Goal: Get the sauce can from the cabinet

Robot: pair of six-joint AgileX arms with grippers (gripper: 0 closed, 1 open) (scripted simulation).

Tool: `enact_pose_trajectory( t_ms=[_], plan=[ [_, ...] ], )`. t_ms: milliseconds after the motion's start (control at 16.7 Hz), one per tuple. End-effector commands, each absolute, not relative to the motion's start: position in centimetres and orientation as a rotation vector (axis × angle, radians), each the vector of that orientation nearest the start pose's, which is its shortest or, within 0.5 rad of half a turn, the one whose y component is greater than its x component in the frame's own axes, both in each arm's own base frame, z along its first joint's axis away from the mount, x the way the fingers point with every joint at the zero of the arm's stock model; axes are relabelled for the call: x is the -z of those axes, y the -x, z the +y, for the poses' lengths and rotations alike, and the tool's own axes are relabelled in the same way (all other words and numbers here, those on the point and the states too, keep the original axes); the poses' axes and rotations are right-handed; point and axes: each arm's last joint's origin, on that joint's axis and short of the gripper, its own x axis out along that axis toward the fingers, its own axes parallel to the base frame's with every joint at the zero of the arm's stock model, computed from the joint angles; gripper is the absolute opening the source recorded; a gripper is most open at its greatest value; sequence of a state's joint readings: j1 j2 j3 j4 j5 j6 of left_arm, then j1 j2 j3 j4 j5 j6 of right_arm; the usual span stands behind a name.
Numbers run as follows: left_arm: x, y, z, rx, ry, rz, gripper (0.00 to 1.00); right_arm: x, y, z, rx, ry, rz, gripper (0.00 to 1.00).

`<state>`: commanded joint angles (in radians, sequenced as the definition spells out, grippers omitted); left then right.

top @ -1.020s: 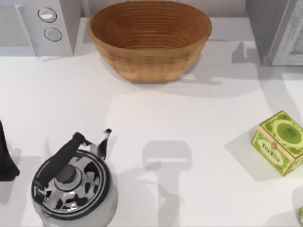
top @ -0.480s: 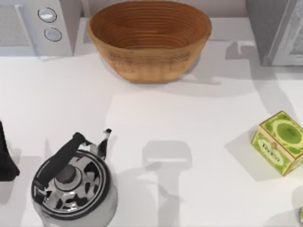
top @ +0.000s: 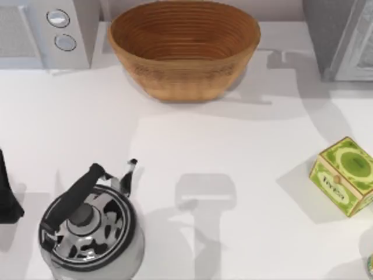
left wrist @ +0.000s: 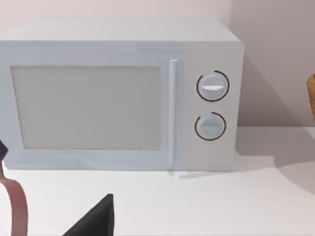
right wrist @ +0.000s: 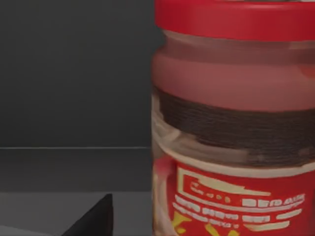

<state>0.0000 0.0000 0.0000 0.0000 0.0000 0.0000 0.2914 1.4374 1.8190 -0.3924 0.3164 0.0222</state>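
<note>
Microwave (top: 46, 32) at the upper left of the top view, two round dials on its front; the left wrist view faces its door. Left arm (top: 7, 192) parked at the left edge of the desk (top: 192, 146); whether its gripper is open or closed cannot be told. Kettle (top: 87, 230) at lower left, black handle on top. Wicker basket (top: 183, 49) at upper centre. Cabinet (top: 341, 38) at upper right. Green-yellow box (top: 345, 176) at the right edge. Right wrist view: sauce can (right wrist: 234, 128), red-lidded with a red label, close before the camera against a dark interior; a dark fingertip (right wrist: 93, 219) at the lower edge, gripper state cannot be told.
</note>
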Motion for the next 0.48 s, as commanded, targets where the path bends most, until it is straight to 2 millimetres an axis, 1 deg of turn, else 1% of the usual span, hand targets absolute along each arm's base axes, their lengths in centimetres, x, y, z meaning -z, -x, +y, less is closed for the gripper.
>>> enact_pose_trajectory(
  t_ms=[120, 360, 480],
  plan=[
    [-16.0, -10.6, -0.1, 0.0, 0.0, 0.0, 1.0, -50.9, -29.2, 8.2, 0.01, -0.005, 0.004, 1.0],
    [-16.0, -10.6, -0.1, 0.0, 0.0, 0.0, 1.0, -51.0, -32.6, 8.2, 0.01, -0.005, 0.004, 1.0],
    [-16.0, -10.6, -0.1, 0.0, 0.0, 0.0, 1.0, -50.9, -33.9, 8.1, 0.01, -0.005, 0.004, 1.0]
  ],
)
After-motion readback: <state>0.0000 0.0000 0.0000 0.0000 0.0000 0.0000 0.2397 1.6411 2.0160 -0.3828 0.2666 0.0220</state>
